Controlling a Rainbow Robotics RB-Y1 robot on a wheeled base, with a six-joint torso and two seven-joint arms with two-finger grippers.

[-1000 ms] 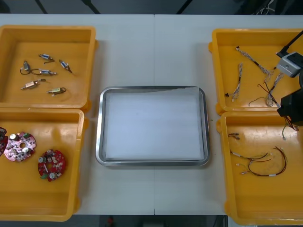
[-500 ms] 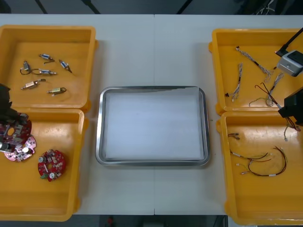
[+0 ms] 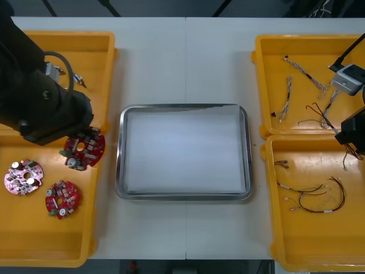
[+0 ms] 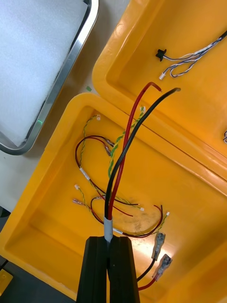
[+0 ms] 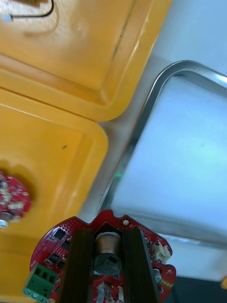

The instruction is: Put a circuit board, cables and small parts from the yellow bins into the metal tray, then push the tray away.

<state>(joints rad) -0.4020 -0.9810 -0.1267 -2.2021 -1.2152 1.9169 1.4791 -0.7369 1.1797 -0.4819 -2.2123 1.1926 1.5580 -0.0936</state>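
Left gripper point(image 5: 108, 231) clamped on circuit board point(image 5: 47, 248), over left near bin point(image 3: 57, 240) inner edge, just beside tray point(image 3: 119, 149). Clear the rim, keep it level, release mid-tray. Right gripper point(image 4: 111, 239) pinching red-and-black cable point(image 4: 124, 156) above right near bin point(image 3: 319, 240).

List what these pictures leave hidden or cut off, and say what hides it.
- Small metal parts: in the front view, the left arm covers most of them.
- Circuit board in the left gripper: in the left wrist view, its fingers cover the middle and the picture's edge cuts it off.
- Red and black cable: in the right wrist view, the right gripper hides the clamped stretch.
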